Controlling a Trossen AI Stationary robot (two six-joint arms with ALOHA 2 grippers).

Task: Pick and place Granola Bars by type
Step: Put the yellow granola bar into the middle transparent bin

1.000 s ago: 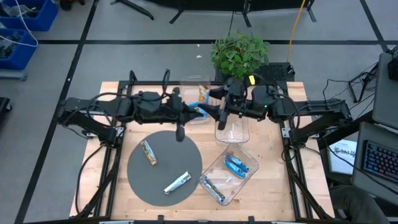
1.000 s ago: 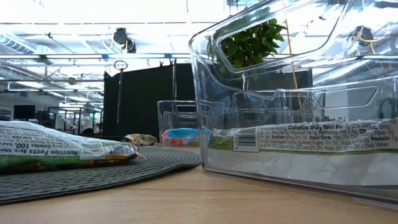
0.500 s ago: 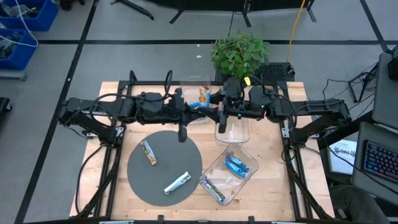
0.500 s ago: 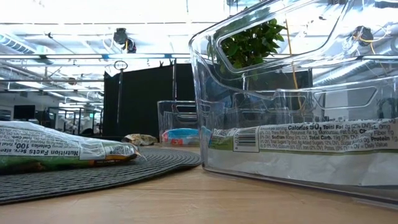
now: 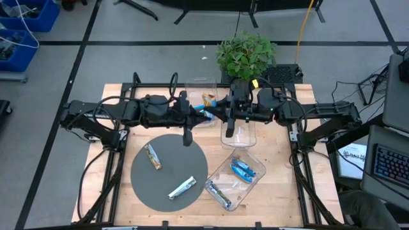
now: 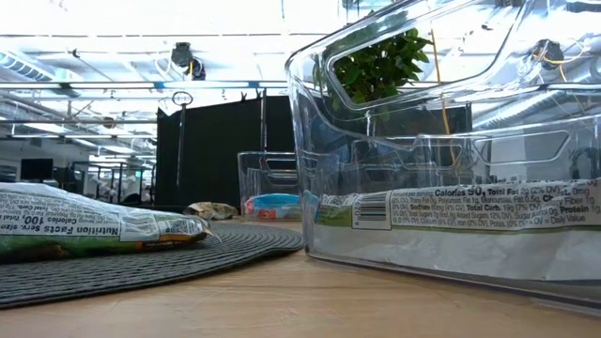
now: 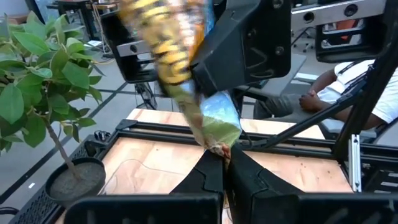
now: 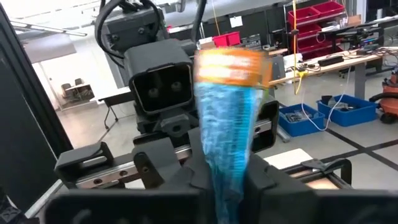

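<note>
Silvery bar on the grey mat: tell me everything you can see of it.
The silvery-white bar is a small, slim, foil-wrapped stick. It lies flat and diagonally on the near right part of the round grey mat. Only the mat touches it. The tan bar lies apart from it on the same mat.

A leafy potted plant (image 5: 246, 54) stands at upper centre. A round grey mat (image 5: 169, 171) lies lower left. Clear bins (image 5: 235, 181) sit right of it.

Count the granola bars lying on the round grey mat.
2: a tan-wrapped bar on the mat's left side, and a silvery bar near its front edge.
</note>
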